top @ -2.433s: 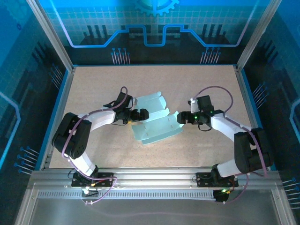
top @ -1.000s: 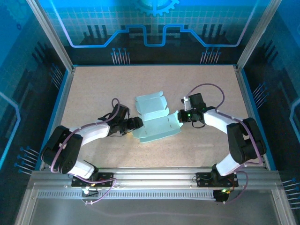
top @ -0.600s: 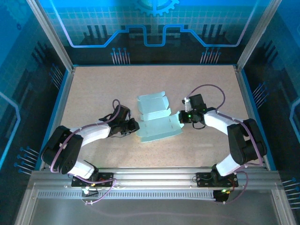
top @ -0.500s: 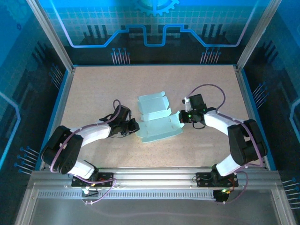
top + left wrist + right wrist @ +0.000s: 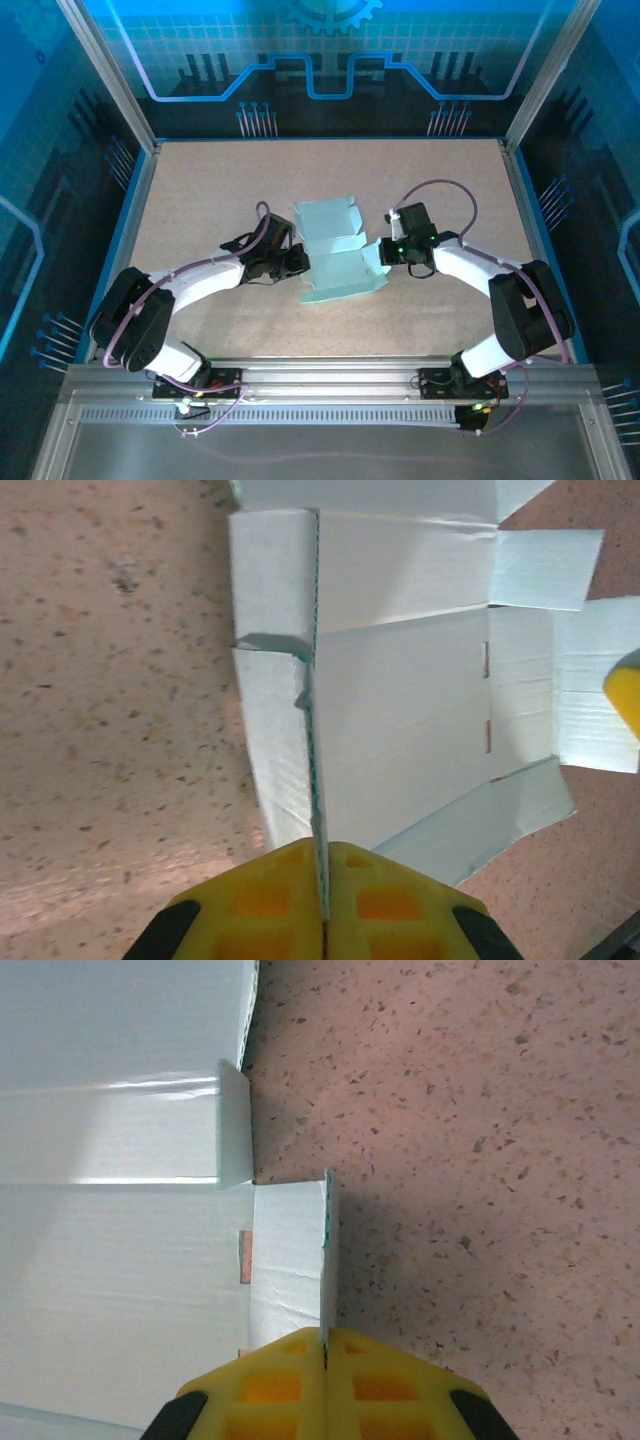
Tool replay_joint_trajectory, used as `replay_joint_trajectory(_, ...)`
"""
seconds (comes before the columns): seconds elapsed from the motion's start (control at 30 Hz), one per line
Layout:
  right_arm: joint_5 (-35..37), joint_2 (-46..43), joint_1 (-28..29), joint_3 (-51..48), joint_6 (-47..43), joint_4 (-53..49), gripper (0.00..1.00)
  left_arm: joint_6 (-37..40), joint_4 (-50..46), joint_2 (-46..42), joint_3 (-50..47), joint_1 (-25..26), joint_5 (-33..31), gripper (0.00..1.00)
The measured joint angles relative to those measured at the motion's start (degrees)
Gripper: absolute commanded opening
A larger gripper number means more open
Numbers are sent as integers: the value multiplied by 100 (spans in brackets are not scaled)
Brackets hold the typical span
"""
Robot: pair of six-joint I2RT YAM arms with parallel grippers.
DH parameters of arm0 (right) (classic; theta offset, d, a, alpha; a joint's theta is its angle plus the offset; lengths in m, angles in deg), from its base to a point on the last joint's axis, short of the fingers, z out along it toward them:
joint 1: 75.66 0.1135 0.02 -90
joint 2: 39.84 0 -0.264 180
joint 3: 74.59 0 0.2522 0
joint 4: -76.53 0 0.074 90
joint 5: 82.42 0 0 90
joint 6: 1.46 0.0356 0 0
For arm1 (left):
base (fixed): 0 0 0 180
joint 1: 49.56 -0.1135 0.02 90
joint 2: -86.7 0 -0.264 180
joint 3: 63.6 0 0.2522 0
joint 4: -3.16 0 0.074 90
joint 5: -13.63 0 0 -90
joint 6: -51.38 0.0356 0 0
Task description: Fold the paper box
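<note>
The paper box (image 5: 335, 250) is a pale light-blue card cutout, partly creased, lying mid-table between both arms. My left gripper (image 5: 297, 262) is shut on its raised left side flap; in the left wrist view the yellow fingers (image 5: 270, 900) pinch that upright flap edge (image 5: 316, 730) with the flat panel (image 5: 400, 720) to its right. My right gripper (image 5: 385, 250) is shut on the box's right end flap; in the right wrist view that flap (image 5: 326, 1250) stands on edge between the yellow fingers (image 5: 380, 1385), with the box's panels (image 5: 120, 1260) to its left.
The speckled tan tabletop (image 5: 200, 190) is ringed by a blue rim and metal posts. A metal rail (image 5: 320, 385) with the arm bases runs along the near edge. Bare table lies behind the box and at both sides.
My left gripper has moved right to the box's left flap and shut on it. The box has shifted slightly and its left flap now stands up. The right gripper has also shut on its flap.
</note>
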State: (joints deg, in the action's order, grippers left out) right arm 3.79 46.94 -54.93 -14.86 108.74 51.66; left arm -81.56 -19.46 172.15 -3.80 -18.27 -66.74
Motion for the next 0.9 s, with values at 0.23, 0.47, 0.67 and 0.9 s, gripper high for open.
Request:
replay_joint_trajectory(0.23,83,0,76,-2,59,0,2,166,-363,356,380,127,-151,8)
replay_joint_trajectory(0.47,286,0,195,-2,85,-2,2,302,-647,579,710,223,-332,9)
replay_joint_trajectory(0.67,538,0,363,-2,103,-44,2,299,-726,645,800,302,-382,9)
replay_joint_trajectory(0.9,629,2,402,-2,146,-92,3,304,-813,671,914,304,-380,9)
